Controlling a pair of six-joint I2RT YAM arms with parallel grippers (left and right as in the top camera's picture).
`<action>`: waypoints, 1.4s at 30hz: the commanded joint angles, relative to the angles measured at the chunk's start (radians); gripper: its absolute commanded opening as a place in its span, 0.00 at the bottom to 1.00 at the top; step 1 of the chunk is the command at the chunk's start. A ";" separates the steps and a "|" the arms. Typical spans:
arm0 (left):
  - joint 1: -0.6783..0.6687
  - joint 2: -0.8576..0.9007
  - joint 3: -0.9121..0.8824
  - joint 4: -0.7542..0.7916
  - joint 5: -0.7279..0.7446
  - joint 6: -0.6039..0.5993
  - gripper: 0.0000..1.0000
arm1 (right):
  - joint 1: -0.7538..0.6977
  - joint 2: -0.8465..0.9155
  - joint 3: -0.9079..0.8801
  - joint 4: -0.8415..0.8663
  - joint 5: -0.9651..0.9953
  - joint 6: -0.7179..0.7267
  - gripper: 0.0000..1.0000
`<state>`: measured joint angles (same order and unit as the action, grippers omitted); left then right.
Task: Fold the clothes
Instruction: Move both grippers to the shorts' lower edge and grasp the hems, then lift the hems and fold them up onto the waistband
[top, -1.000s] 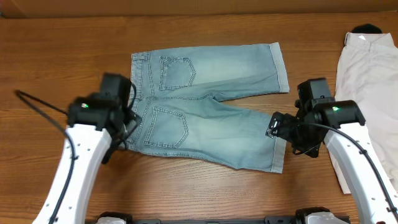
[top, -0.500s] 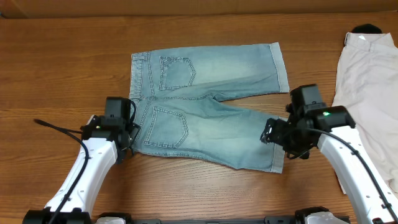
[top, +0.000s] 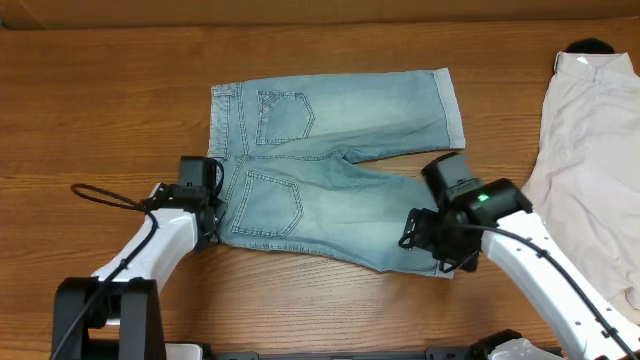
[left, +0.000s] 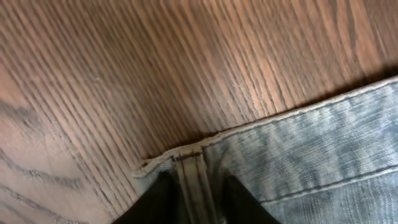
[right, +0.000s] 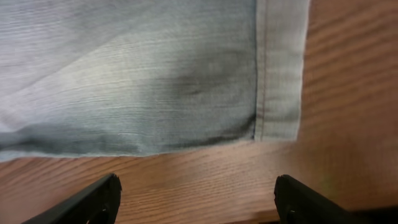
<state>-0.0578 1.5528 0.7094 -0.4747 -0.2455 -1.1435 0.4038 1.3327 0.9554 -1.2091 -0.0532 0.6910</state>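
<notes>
Clothes: light-blue denim shorts (top: 330, 170) lie flat, back pockets up, in the middle of the worktop (top: 100, 90).
Long axis: runs left to right, with the waistband at the left and the leg hems pointing right.
Left claw (left: 198, 193): straddles the near waistband corner, probably to pinch it; I cannot tell whether it has clamped.
Right claw (right: 196, 190): spread wide just off the near leg's hem corner, probably ready to lift that end.

Bare worktop (top: 100, 120) fills the left and upper left of the overhead frame and a strip along the top. The denim shorts (top: 340, 170) cover the middle, and a beige garment (top: 590, 150) takes the right edge, with a wood gap between them. A black cable (top: 77, 188) loops at lower left.
</notes>
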 joint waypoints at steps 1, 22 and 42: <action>0.007 0.074 -0.015 0.021 0.057 0.003 0.22 | 0.042 -0.017 -0.001 -0.019 0.104 0.184 0.82; 0.007 0.085 -0.014 0.002 0.133 0.186 0.04 | 0.048 -0.017 -0.316 0.246 0.051 0.357 0.52; 0.007 0.045 0.459 -0.457 0.127 0.585 0.04 | -0.080 -0.017 -0.122 0.252 0.078 0.147 0.04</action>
<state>-0.0441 1.6150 0.9894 -0.8478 -0.1154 -0.7097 0.3786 1.3308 0.6926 -0.9321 -0.0101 0.9440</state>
